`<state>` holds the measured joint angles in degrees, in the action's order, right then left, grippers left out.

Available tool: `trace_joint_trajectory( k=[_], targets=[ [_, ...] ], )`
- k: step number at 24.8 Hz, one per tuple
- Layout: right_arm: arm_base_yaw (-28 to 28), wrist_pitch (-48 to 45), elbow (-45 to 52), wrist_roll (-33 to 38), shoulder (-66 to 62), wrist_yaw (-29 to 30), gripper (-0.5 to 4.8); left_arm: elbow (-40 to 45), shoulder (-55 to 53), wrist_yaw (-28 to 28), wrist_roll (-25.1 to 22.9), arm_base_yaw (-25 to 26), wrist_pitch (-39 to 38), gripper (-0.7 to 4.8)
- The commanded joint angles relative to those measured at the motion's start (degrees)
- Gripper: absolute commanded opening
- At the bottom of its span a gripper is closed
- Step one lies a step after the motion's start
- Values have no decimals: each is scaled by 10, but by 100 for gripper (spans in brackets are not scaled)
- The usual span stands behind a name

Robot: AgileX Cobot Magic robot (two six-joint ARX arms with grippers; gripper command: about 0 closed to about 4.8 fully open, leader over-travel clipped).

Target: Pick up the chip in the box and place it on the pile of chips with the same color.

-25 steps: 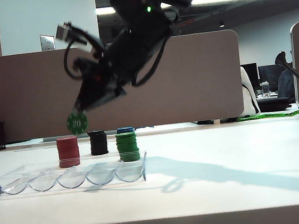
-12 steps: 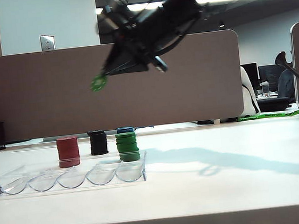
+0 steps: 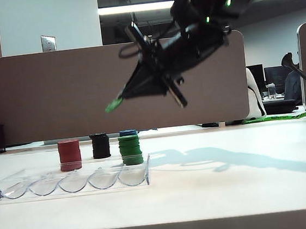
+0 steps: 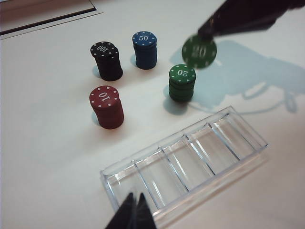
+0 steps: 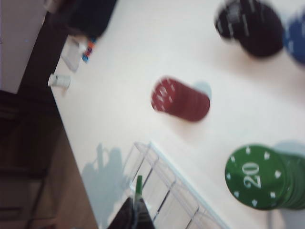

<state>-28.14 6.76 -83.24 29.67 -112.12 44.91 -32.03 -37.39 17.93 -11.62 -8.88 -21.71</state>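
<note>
High above the table [image 3: 232,193], well clear of everything: the chip [image 3: 113,105], green, marked "20" (blurred in the left wrist view, plain enough), pinched edge-on in the right gripper [image 3: 120,100], jaws clamped on its rim. Hangs over the gap between the black and green stacks in the exterior view, tilted, left of the green pile's top.

Below it, on the table: the pile of chips with the same color [image 3: 130,150], topped with a "20", standing just behind the right end of the box [image 3: 72,180]. Box clear, five grooves, nothing visible inside. Left of the green pile, a black stack [image 3: 100,145] and a red stack [image 3: 69,155]; behind the green, a blue stack [image 4: 144,49] marked "50".

Nearer, beside the box's long edge: the left gripper [image 4: 134,215], tips pressed together, holding nothing, seen in its own wrist view and at the left edge of the exterior view.
</note>
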Motion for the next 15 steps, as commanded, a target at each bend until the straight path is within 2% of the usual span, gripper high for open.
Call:
trace_joint_trajectory(
  k=[1,6,11,15],
  targets=[
    [0,-19,-1,18,-15,26,-1,-2,1,3,-2,1,8,-6],
    [0,-48,-1,20,-20,19,-1,-2,1,3,-2,1,8,-6],
    [12,-78,-1,75,-23,30,-1,-2,1,3,-2,1,7,-6],
    [43,-110,0,111,-27,48,-1,-2,1,3,-2,1,7,-6]
  ],
)
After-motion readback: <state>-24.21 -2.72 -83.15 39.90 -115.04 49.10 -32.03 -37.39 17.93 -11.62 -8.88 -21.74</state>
